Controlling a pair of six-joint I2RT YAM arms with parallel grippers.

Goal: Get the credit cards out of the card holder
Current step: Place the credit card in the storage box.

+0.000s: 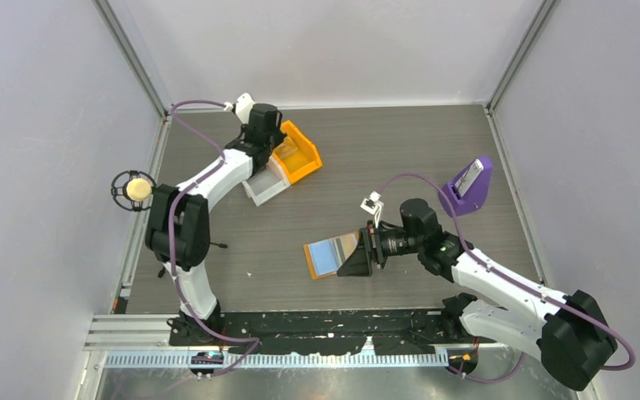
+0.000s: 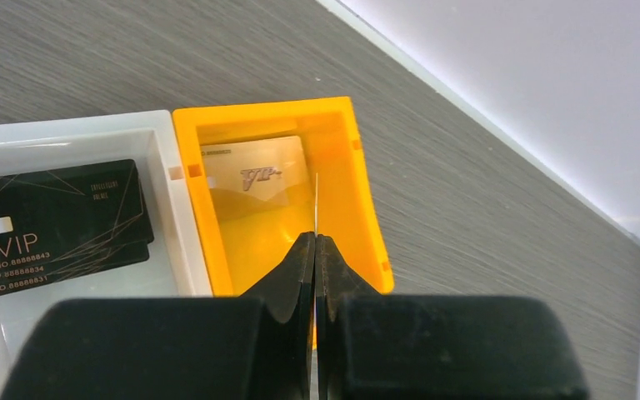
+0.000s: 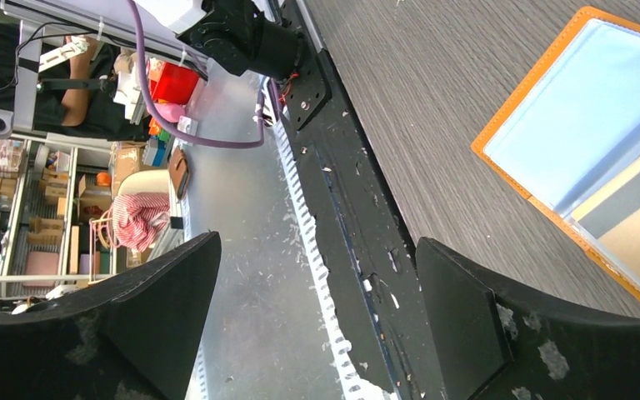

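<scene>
The card holder (image 1: 327, 255) lies open on the table, orange-edged with light blue pocket panels; it also shows in the right wrist view (image 3: 583, 125), where a gold-toned card (image 3: 637, 237) sits in one pocket. My right gripper (image 1: 358, 260) is open and empty at the holder's right side, and its jaws (image 3: 317, 283) stand wide apart. My left gripper (image 2: 315, 242) is shut on a thin card (image 2: 317, 200), seen edge-on, over the orange bin (image 2: 367, 208). A gold VIP card (image 2: 254, 177) lies in that bin.
A white tray (image 2: 75, 142) beside the orange bin holds several black VIP cards (image 2: 58, 221). A purple wedge stand (image 1: 469, 190) sits at the right back. The left arm (image 1: 217, 179) reaches to the bins (image 1: 300, 158) at the back left.
</scene>
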